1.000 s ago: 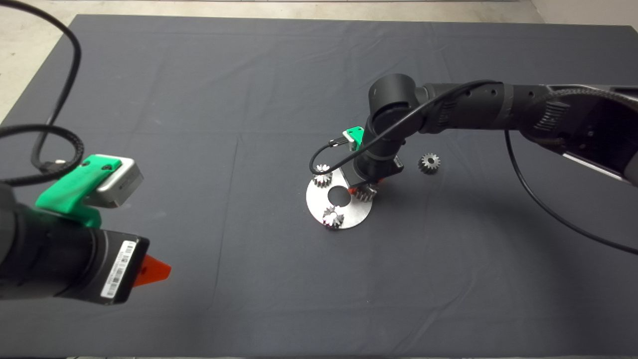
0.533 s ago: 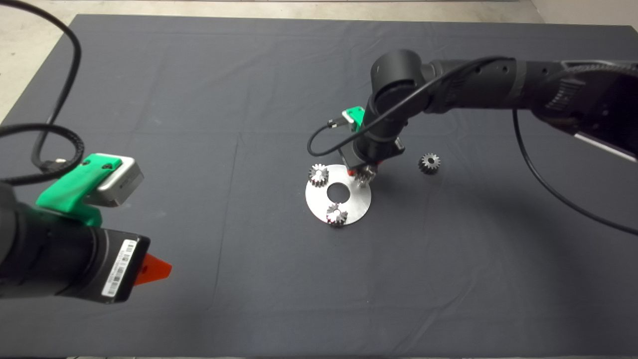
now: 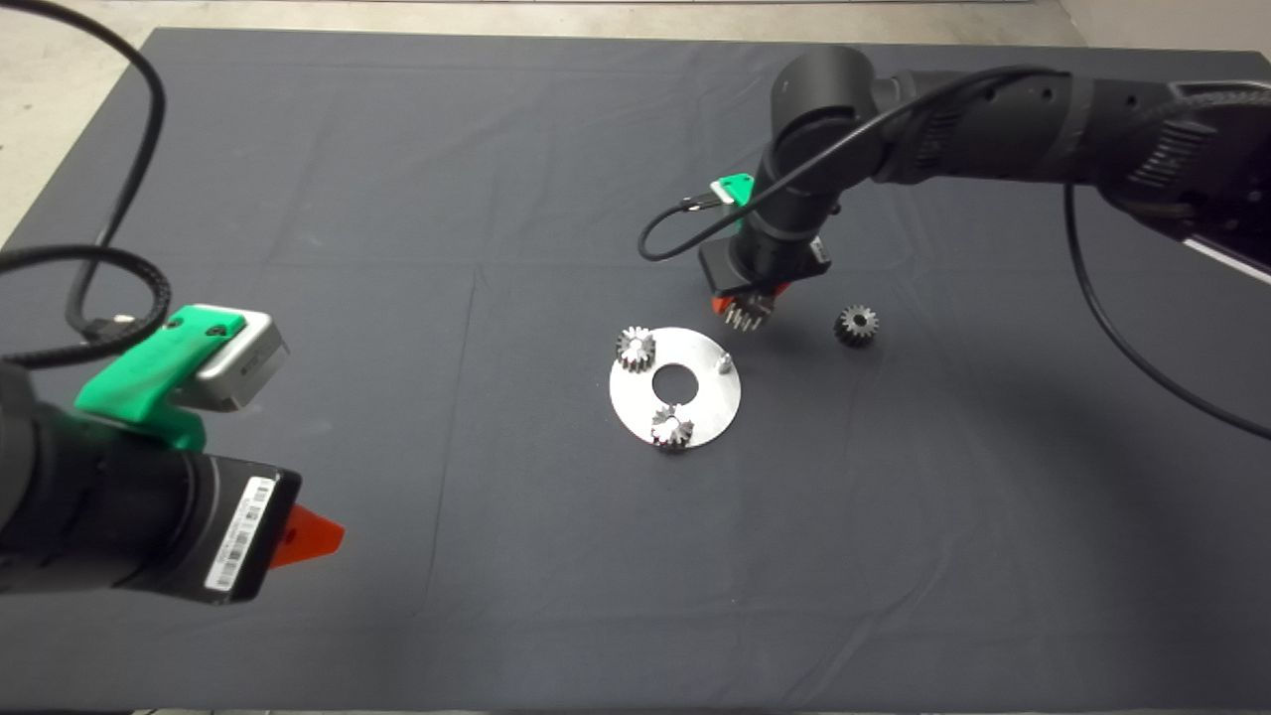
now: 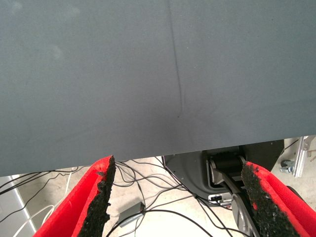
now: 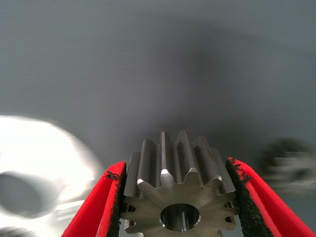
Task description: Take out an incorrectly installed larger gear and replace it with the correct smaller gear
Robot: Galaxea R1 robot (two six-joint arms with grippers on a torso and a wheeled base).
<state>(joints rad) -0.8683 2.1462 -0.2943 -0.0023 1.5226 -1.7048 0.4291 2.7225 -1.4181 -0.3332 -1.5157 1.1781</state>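
1. Now your left gripper (image 3: 308,531) waits at the near left, its pads spread wide over the mat (image 3: 397,199) edge.
2. On the round plate (image 3: 695,412), the right-hand peg (image 3: 726,362) has just come bare; two small gears (image 3: 635,349) remain.
3. Your right gripper (image 3: 747,310), clamped on the larger gear (image 5: 178,190), has lifted it far-right of the plate.
4. Further right, the smaller gear (image 3: 856,325) lies untouched, so removal looks done and swapping comes next.

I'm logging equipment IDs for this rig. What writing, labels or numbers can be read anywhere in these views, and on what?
White barcode sticker on the left arm's wrist housing, head view: printed characters too small to read.
Gears, round metal plate, mat and both wrist views: no text visible.
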